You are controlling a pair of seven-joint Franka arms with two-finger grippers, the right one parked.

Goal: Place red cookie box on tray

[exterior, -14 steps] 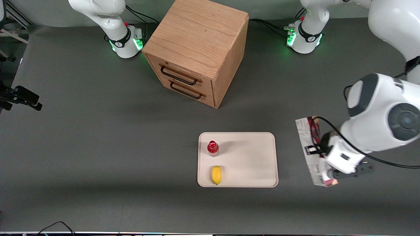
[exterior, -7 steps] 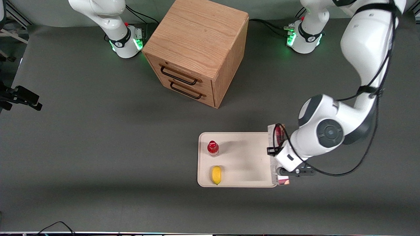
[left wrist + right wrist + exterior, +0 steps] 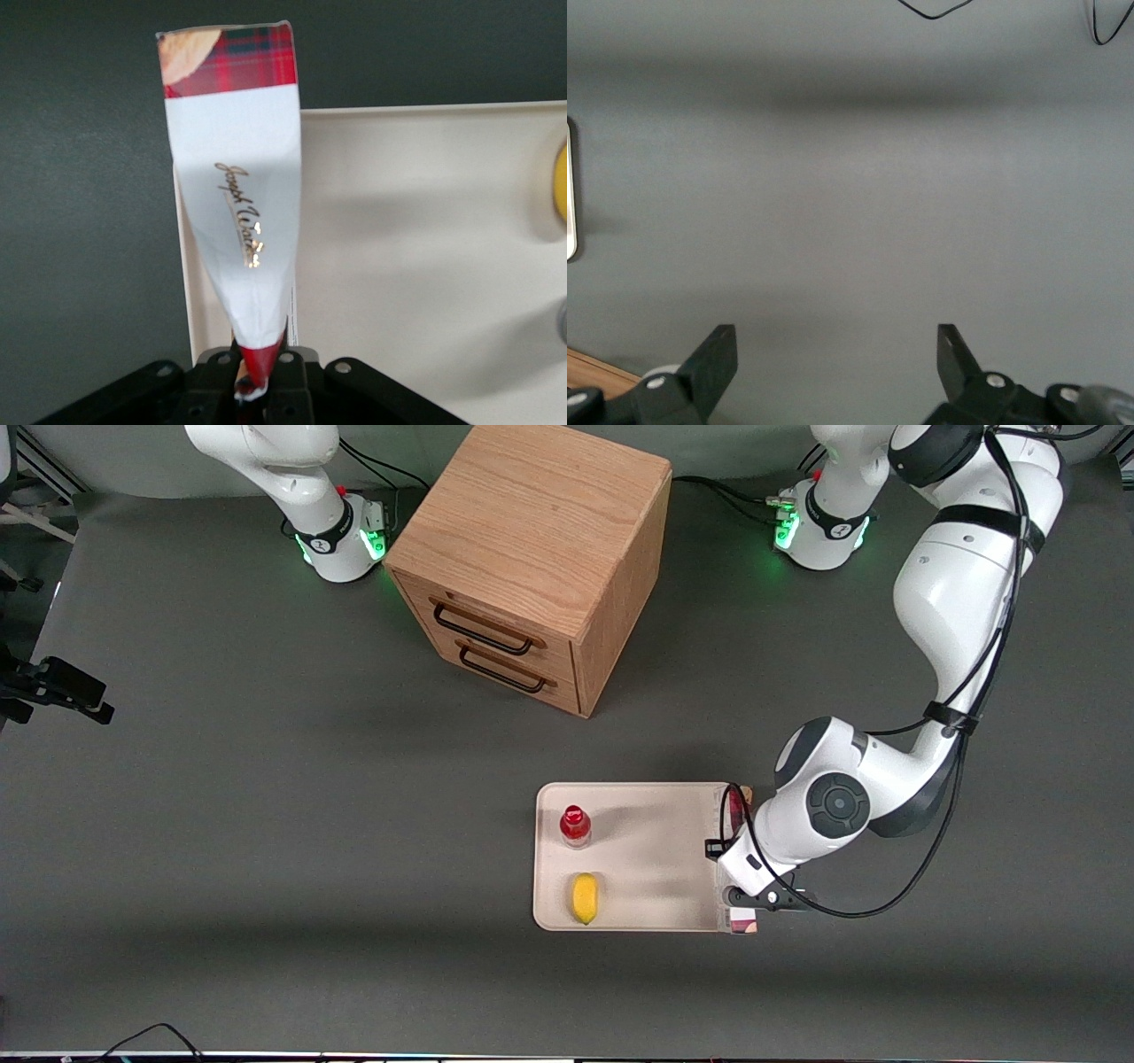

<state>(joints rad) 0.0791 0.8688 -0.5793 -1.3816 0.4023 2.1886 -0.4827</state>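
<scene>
While our gripper [image 3: 742,879] hangs over the tray [image 3: 647,850] at the edge nearest the working arm, its fingers are pinched tight on the red cookie box [image 3: 235,195], so the pickup and most of the carry look done. We see the box held on edge, its thin side up, running along the tray's short side; in the front view only slivers of it [image 3: 734,810] show past the wrist. From the left wrist view the box's white end with gold script sits above the tray's rim [image 3: 188,292], partly over cream surface and partly over the grey table [image 3: 266,824]. We judge it is not yet resting on the tray, though we cannot tell how high it is held. What remains, as we read it, is a small shift inward, lowering, and letting go. A red-capped bottle [image 3: 575,825] and a lemon [image 3: 584,897] stand at the tray's other end, well apart from the box, so we have room to set it down
</scene>
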